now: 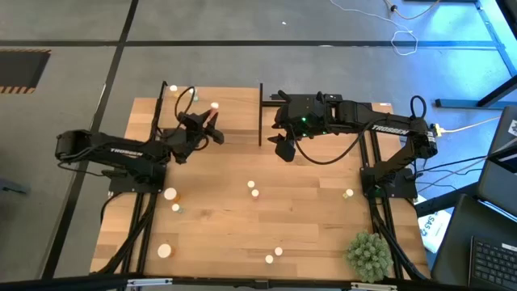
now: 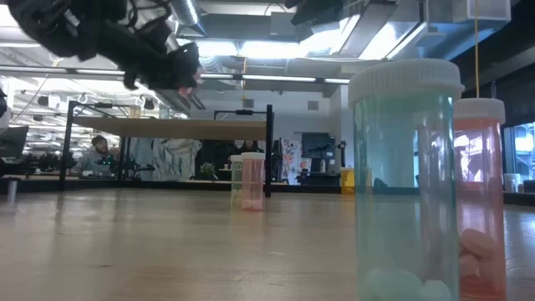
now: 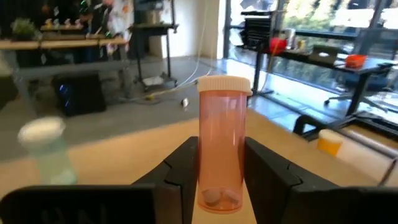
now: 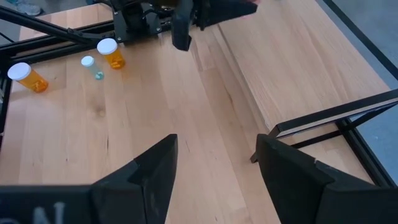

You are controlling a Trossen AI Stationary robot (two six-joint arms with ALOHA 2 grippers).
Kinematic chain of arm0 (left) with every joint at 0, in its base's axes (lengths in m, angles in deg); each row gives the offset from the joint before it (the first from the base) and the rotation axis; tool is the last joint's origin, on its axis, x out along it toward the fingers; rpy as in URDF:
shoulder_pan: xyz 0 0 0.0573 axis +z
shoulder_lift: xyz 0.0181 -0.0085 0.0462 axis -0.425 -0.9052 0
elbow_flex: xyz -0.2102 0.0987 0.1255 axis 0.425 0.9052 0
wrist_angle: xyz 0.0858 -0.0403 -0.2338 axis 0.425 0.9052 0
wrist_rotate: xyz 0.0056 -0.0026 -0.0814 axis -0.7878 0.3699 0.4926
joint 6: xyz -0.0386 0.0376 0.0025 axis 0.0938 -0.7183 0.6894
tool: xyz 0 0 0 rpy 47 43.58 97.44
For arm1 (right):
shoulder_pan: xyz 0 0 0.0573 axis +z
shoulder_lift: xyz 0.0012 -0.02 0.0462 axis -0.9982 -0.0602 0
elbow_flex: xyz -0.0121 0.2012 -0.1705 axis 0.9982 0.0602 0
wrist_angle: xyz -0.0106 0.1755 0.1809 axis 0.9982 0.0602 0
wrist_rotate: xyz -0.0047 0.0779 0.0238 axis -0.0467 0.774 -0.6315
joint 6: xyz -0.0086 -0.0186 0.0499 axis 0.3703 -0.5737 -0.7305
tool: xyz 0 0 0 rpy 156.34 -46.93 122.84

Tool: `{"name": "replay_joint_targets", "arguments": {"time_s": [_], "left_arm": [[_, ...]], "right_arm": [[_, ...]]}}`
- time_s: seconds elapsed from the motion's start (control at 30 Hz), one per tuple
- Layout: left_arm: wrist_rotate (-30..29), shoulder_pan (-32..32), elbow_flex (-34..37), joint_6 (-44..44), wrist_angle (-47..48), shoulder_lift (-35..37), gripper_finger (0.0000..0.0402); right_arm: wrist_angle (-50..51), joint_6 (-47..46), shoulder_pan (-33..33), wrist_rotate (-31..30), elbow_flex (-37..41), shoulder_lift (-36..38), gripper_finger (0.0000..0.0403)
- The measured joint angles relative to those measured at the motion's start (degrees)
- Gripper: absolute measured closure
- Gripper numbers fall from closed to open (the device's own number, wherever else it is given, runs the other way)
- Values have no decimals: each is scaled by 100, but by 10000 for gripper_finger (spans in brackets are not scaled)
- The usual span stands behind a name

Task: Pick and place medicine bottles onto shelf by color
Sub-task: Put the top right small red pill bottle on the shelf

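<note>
The left claw (image 3: 221, 171) is closed on a small, light, smooth pink bottle (image 3: 222, 146) over the shelf (image 1: 234, 113), gripping its round sides low, while the right claw (image 4: 214, 165) hangs open, empty, nearby

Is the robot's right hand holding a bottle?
No, the right hand is open, and only bare tabletop shows between its fingers.
</note>
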Motion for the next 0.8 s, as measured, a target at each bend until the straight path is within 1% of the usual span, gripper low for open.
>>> {"name": "replay_joint_targets", "arguments": {"time_s": [0.07,0.13,0.27,0.4,0.53,0.8], "left_arm": [[-7,-74,187,-126,-584,2,294],[-7,-142,275,-375,-893,11,294],[-38,-253,280,-616,-898,7,294],[-427,-312,280,-627,-897,-12,294],[-696,-360,280,-631,-883,-212,294],[-700,-356,280,-487,-900,-662,294]], "right_arm": [[0,0,0,0,0,-2,182],[-1,2,0,-4,0,-2,182],[0,0,0,-3,0,-2,182],[-2,1,0,-4,0,-2,182],[-30,4,-33,-4,0,-2,182],[-259,35,-106,-5,-2,-2,182]]}}
